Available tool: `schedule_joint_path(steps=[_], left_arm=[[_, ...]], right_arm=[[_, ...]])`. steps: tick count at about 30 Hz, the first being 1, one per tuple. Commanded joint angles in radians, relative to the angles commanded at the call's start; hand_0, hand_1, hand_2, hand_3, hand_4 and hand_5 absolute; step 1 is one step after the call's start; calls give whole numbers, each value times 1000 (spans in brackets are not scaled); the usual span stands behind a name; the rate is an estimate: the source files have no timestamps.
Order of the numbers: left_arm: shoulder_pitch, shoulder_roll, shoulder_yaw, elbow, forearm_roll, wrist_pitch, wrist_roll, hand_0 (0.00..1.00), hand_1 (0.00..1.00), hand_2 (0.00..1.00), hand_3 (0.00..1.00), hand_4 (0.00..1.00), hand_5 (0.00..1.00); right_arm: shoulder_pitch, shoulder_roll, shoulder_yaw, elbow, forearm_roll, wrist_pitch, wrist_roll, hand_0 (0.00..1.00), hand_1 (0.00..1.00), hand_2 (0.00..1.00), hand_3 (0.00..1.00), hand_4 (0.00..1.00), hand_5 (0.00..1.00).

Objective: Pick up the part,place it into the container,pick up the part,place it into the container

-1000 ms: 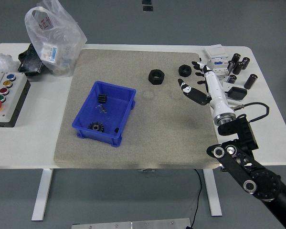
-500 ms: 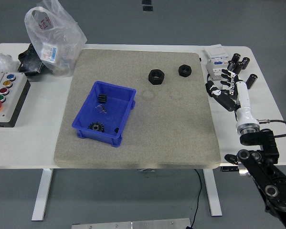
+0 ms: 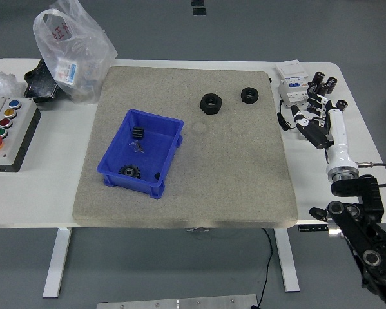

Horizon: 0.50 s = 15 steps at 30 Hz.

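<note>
Two black hex nuts lie on the grey mat: a larger one [image 3: 210,103] and a smaller one [image 3: 249,94] to its right. The blue container [image 3: 170,154] sits on the mat's left half with several small black parts in it, among them a gear [image 3: 129,171]. My right hand [image 3: 310,116] hovers over the white table right of the mat, near small black cylinders [image 3: 323,82]. Its fingers are spread and hold nothing. It is well right of both nuts. The left arm does not show.
A grey button box [image 3: 4,131] stands at the left edge. A clear plastic bag [image 3: 71,48] and a black tray [image 3: 38,84] lie at the back left. White electrical modules [image 3: 292,82] stand at the back right.
My right hand has drawn back to the right, from over the mat's right edge near the smaller nut to over the bare table. The nuts have not moved.
</note>
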Motion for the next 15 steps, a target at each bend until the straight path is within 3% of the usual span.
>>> schedule_joint_path(steps=[15], left_arm=[[5,-6,-7,0,-3,3,-3,607,632,602,630,628,266]], right_arm=[[-23,9,71,15,27,9,29,618,760,804,794,773,471]])
